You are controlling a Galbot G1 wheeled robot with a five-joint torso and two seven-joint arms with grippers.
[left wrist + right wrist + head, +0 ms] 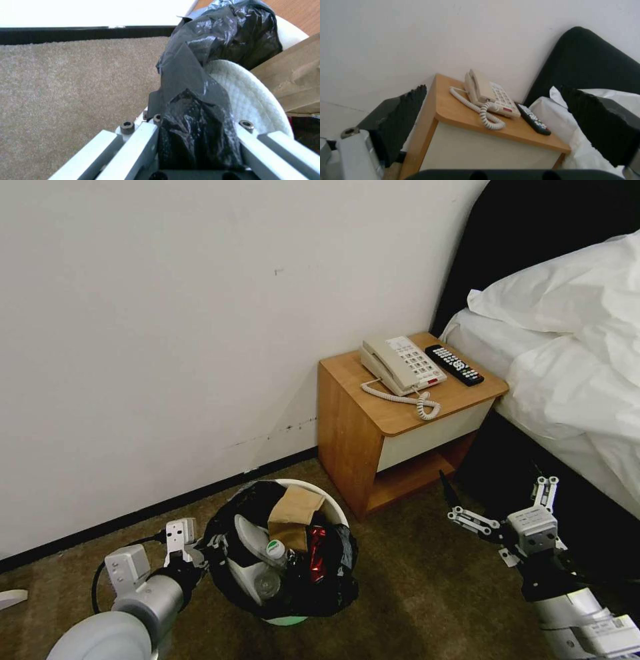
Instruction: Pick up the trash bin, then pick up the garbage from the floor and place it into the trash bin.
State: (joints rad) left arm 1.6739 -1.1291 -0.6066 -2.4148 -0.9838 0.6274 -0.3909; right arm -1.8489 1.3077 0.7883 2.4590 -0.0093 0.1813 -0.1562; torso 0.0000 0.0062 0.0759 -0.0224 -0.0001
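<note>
Gripped at the bag-lined rim by the left gripper (203,553): the trash bin (330,507), stuffed with garbage (293,517). Spread wide and empty nearby: the right gripper (503,500).

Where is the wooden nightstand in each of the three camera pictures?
Head view: the nightstand stands right of centre against the wall, beside the bed.
Left wrist view: a strip of its wood shows at the upper corner, behind the trash bin.
Right wrist view: the nightstand sits mid-picture.
Shared landmark: the telephone on its top, also at.
</note>
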